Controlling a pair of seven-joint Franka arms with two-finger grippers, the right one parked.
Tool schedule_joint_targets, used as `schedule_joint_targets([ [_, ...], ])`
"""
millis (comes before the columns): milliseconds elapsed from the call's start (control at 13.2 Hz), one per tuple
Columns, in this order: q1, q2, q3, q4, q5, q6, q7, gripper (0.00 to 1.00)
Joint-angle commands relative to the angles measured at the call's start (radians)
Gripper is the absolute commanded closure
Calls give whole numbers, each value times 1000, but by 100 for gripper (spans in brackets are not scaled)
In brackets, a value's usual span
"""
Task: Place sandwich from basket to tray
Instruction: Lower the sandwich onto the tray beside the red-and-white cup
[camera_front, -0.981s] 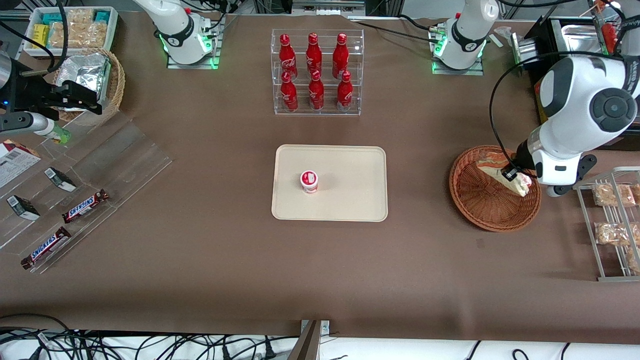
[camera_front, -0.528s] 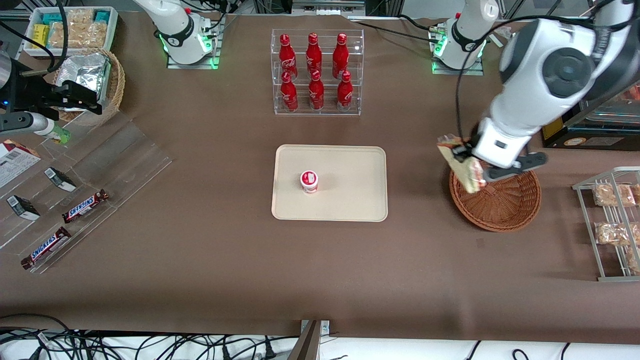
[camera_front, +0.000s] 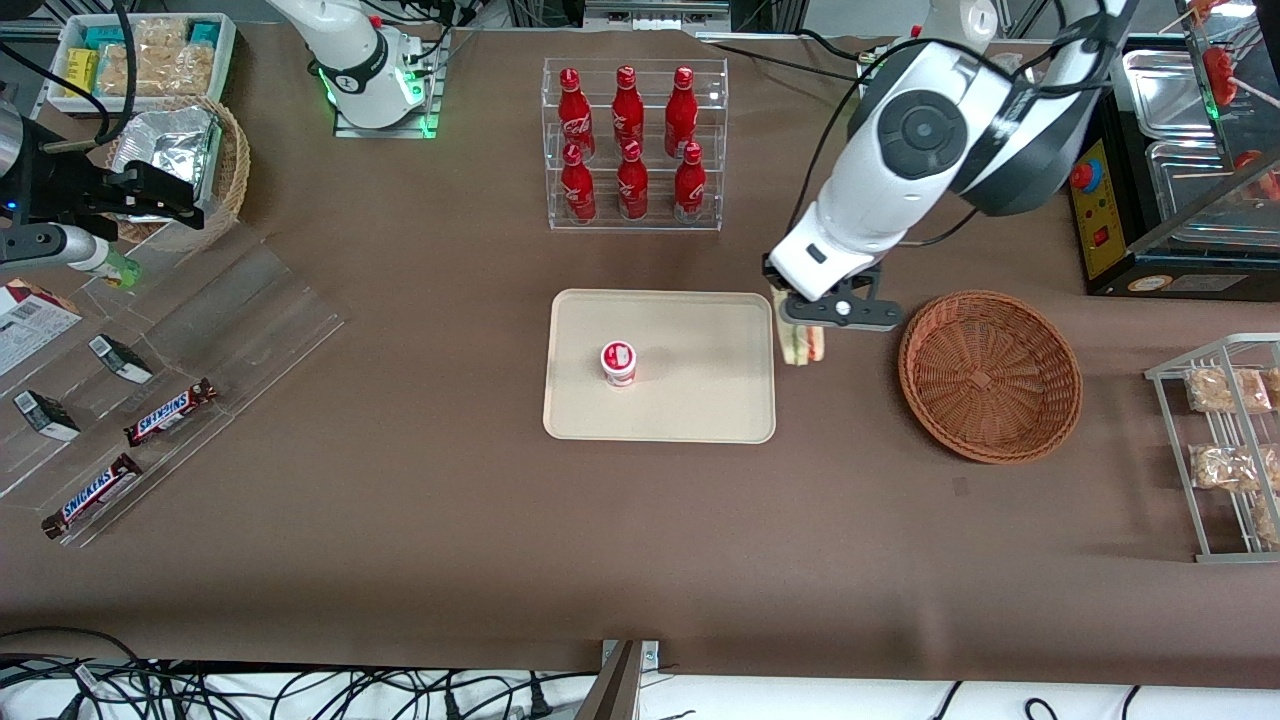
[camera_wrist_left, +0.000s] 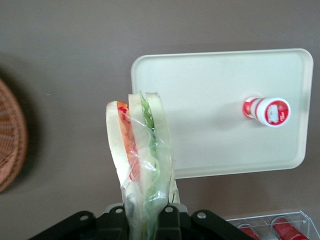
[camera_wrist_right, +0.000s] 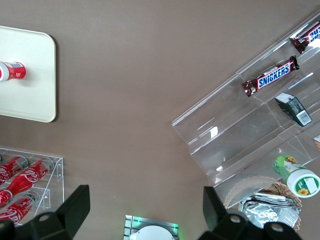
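You've got the sandwich (camera_wrist_left: 141, 150) pinched in the gripper (camera_front: 806, 338), fingers closed on the wide end of the wedge so it hangs point-down, up in the air just off the tray (camera_front: 700, 420) edge that faces the basket (camera_front: 990, 375). The basket sits empty now, near the tray toward the working arm's end of the table. From the wrist camera you can see pale bread slices with red and green filling between them, all in a loose clear film. Judge it light and soft: the bread will crush if you squeeze harder, and that film looks slick, so the layers could slide or the whole wedge could slip out. Your hold across the flat bread faces looks like the right one; it keeps the layers pressed together. On the tray, watch the small red-and-white cup (camera_front: 619, 362) standing a little off the tray's middle, on the side away from the basket. Between the cup and the tray edge nearest the sandwich there's a broad bare stretch, and that looks like your best landing spot. The low rim is the one edge to clear, so carry the tip over it before you come down. The bottle rack (camera_front: 634, 145) stands farther from the front camera than the tray, well apart and out of your path.
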Motion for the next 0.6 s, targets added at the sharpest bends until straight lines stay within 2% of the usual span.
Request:
schedule_joint_targets([
  [0,-64,99,-7,15,47,96,25,100],
  [226,-107,193,-3,9,126,167,-26,100],
  [528,-136,316,-3,9,285,238,-138,100],
])
